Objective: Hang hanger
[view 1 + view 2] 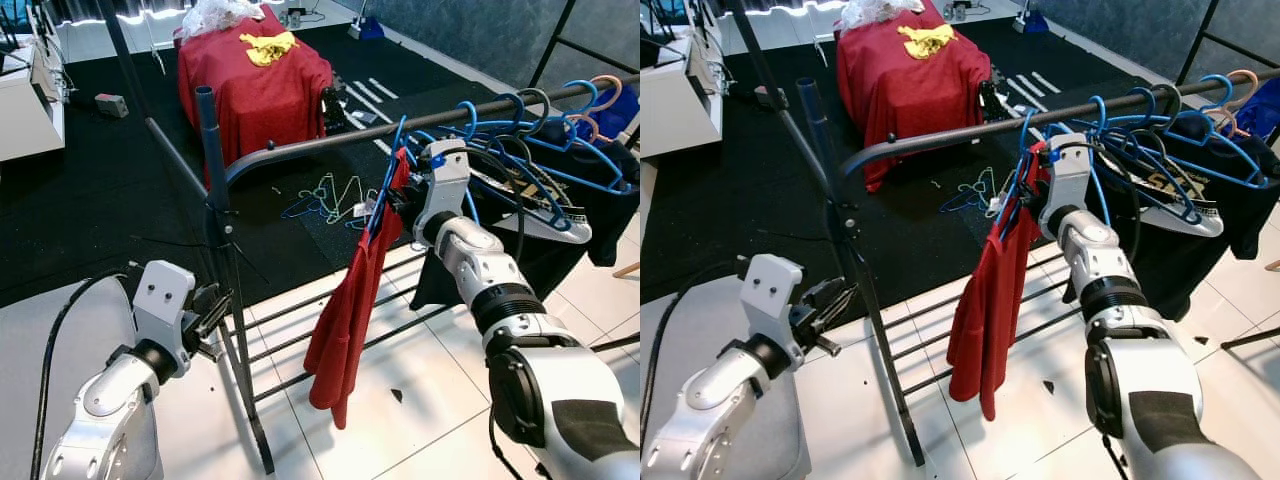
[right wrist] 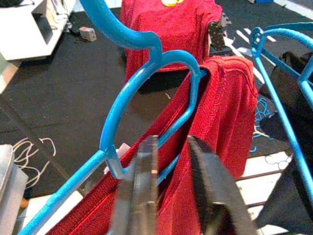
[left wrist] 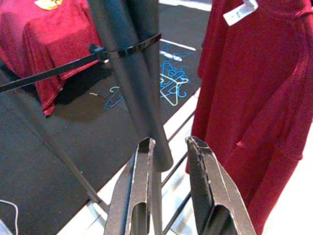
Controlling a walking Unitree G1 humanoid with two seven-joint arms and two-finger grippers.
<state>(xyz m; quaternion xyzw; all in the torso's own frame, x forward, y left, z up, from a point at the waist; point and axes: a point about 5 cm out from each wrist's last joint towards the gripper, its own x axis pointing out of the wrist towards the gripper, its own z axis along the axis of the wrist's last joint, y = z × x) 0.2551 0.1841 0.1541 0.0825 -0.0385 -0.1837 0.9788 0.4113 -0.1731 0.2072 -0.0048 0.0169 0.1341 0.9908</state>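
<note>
The right gripper (image 2: pixel 171 181) is raised at the rail (image 1: pixel 400 125) of a dark clothes rack, its jaws clamped on the lower bar of one blue hanger (image 2: pixel 142 88) that carries one red garment (image 1: pixel 345 320). The hanger's hook reaches up to the rail at about 12 o'clock from the gripper; whether it rests on the rail cannot be told. The garment hangs straight down toward the white tiled floor (image 1: pixel 420 420).

Along the rail toward 2 o'clock hang several more blue hangers (image 1: pixel 540 140), roughly five, plus one pink one (image 1: pixel 605 95), some bearing dark clothing (image 1: pixel 560 240).

The left gripper (image 3: pixel 168 186) is held low at 8 o'clock, just beside the rack's upright post (image 1: pixel 210 170), its jaws slightly apart and holding nothing.

On the black carpet (image 1: pixel 100 200) beyond the rack lies a small tangle of loose hangers (image 1: pixel 330 200). At 11 o'clock stands one worktop draped in red cloth (image 1: pixel 255 85), with one yellow item (image 1: pixel 268 47) on top.
</note>
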